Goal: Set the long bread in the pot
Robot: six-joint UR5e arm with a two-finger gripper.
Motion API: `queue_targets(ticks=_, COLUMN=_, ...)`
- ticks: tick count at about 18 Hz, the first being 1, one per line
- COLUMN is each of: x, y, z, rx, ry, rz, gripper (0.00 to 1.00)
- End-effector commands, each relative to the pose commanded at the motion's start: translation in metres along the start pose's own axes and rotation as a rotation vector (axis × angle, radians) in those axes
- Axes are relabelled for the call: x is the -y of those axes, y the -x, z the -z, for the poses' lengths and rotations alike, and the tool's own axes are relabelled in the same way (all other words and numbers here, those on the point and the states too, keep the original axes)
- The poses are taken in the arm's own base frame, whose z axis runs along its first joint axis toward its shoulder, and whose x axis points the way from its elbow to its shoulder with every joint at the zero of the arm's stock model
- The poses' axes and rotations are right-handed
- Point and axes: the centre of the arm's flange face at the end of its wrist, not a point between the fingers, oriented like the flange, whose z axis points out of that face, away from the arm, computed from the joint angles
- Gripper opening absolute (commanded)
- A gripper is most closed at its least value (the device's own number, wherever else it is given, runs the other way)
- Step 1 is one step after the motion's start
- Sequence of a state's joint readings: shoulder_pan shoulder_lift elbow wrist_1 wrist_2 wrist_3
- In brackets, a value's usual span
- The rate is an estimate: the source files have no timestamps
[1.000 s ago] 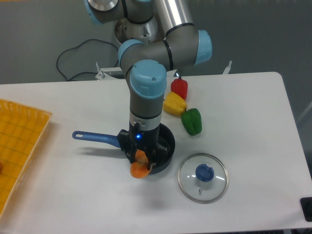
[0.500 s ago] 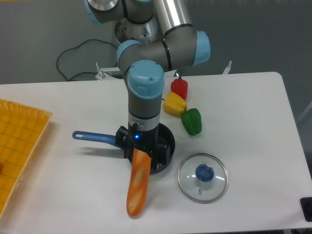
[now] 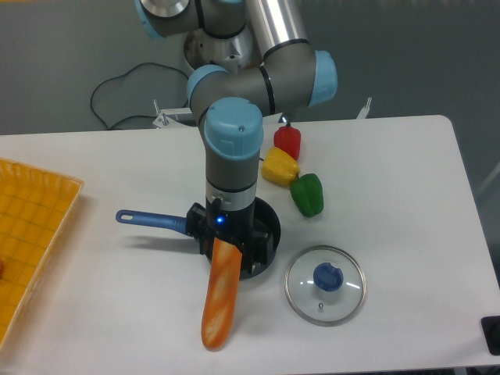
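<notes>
The long bread [image 3: 220, 301], glossy orange, lies slanted. Its upper end rests at the near rim of the pot [image 3: 269, 226] and its lower end is on the table toward the front edge. The pot is dark, and its blue handle [image 3: 148, 219] points left. My gripper [image 3: 232, 248] hangs straight down over the pot, hiding most of the inside. Its fingers stand spread on either side of the bread's upper end, open and not clamping it.
A glass lid with a blue knob [image 3: 324, 283] lies right of the pot. Red [image 3: 287, 141], yellow [image 3: 279, 166] and green [image 3: 308, 194] peppers sit behind the pot to the right. A yellow tray [image 3: 31, 234] covers the left edge.
The bread, held end-on between shut fingers a second ago, has dropped and tipped forward onto the table. The fingers have spread apart. Since half a second ago almost nothing has moved.
</notes>
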State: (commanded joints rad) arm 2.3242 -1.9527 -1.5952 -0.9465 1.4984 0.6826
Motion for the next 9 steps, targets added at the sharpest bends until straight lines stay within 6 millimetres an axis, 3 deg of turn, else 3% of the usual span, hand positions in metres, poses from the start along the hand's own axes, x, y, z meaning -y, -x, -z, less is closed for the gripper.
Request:
queue_targets(ticks=4, x=-0.023, y=-0.029, z=-0.030, rx=0.022, ry=0.136, rz=-0.036, gripper=1.00)
queue_targets(ticks=9, x=-0.036, y=-0.033, z=-0.040, rx=-0.006, ry=0.218, rz=-0.041, gripper=1.00)
